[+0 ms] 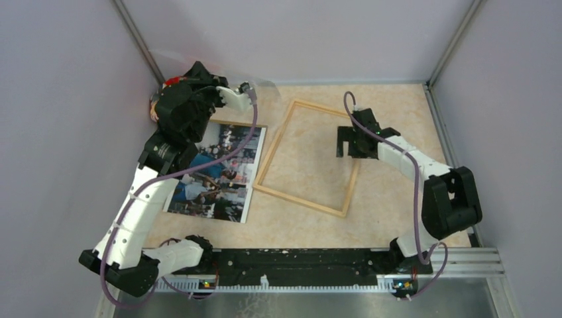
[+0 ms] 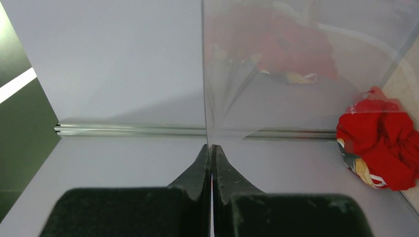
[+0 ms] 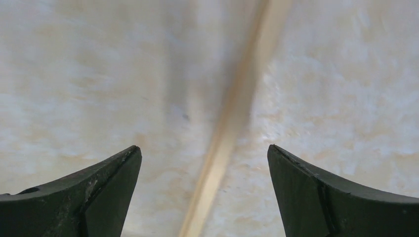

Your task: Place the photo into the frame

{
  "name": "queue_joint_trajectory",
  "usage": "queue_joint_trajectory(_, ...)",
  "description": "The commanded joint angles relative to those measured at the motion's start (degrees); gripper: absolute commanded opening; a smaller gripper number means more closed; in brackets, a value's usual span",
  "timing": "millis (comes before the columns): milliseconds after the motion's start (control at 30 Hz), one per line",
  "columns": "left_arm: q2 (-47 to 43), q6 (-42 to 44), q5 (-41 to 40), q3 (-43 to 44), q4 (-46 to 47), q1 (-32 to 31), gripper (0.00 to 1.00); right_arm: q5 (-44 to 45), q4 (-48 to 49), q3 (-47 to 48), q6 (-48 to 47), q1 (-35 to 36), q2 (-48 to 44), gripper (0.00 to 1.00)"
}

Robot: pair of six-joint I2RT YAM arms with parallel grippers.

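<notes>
The frame (image 1: 301, 201), thin light wood, lies flat in the middle of the table with bare tabletop showing through it. The photo (image 1: 215, 175), a crowded blue-and-red scene, lies face up to its left, partly under my left arm. My left gripper (image 2: 211, 146) is raised at the back left corner, shut on the edge of a clear pane (image 2: 296, 74) that stands upright. My right gripper (image 1: 349, 142) hangs open just above the frame's right bar (image 3: 232, 118), which runs between its fingers untouched.
A crumpled red cloth (image 2: 378, 140) lies in the back left corner by the wall. A brown board edge (image 1: 260, 125) peeks out above the photo. Grey walls close in the left, back and right sides.
</notes>
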Motion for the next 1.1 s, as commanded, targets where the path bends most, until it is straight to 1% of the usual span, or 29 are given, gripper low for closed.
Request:
queue_joint_trajectory(0,1.4,-2.0,2.8,2.8,2.5,5.9,0.0,-2.1,5.3,7.6,4.5,4.1,-5.3,0.99)
queue_joint_trajectory(33,1.7,-2.5,3.4,2.8,2.4,7.3,0.0,-5.2,9.3,6.2,10.3,3.6,-6.5,0.99)
queue_joint_trajectory(67,2.0,-2.8,4.1,2.8,2.2,8.8,0.0,-8.7,12.2,4.4,13.8,3.2,-7.4,0.99)
queue_joint_trajectory(133,2.5,-3.5,5.4,3.1,2.2,12.1,0.0,-16.2,23.9,0.5,16.5,3.7,-7.8,0.99)
queue_joint_trajectory(167,2.9,-4.3,6.4,3.4,1.9,13.8,0.0,-15.4,24.3,1.9,17.4,5.1,-6.1,0.99)
queue_joint_trajectory(200,3.2,-5.4,7.6,4.2,1.3,15.4,0.0,-10.9,18.2,6.4,17.5,7.8,-2.6,0.98)
queue_joint_trajectory(233,3.7,-6.2,8.5,5.1,0.5,17.0,0.0,-5.5,11.8,13.2,17.0,10.5,2.5,0.96)
queue_joint_trajectory(267,4.3,-7.2,9.3,6.0,-0.5,18.1,0.0,-1.5,6.6,21.6,17.2,12.8,9.5,0.96)
queue_joint_trajectory(300,4.8,-8.1,9.8,6.9,-1.5,19.2,0.0,1.2,3.1,26.5,17.8,14.7,14.2,0.96)
queue_joint_trajectory(433,5.9,-10.9,10.9,8.7,-4.1,20.9,0.0,8.1,-2.8,43.1,19.4,20.2,29.4,0.96)
queue_joint_trajectory(500,5.8,-11.3,11.0,8.4,-4.7,21.0,0.0,9.3,-4.3,50.0,19.5,21.4,35.1,0.94)
queue_joint_trajectory(600,5.8,-12.3,10.8,8.0,-5.3,21.1,0.0,10.1,-8.5,60.6,20.0,21.9,42.8,0.87)
queue_joint_trajectory(667,5.5,-12.5,10.7,7.7,-5.9,21.2,0.0,10.8,-10.9,65.8,19.9,22.0,46.7,0.82)
queue_joint_trajectory(767,4.8,-12.3,10.4,7.0,-6.0,21.2,0.0,10.5,-11.2,68.9,18.8,22.0,50.2,0.74)
queue_joint_trajectory(967,3.2,-11.3,10.2,6.7,-6.2,21.2,0.0,10.6,-10.3,68.8,17.0,22.0,54.0,0.63)
queue_joint_trajectory(1000,2.9,-11.0,10.2,6.5,-6.1,21.2,0.0,10.5,-10.0,68.6,16.2,22.0,54.6,0.6)
queue_joint_trajectory(1067,2.5,-10.6,10.1,6.3,-6.0,21.2,0.0,10.8,-10.2,68.1,14.8,22.0,54.6,0.5)
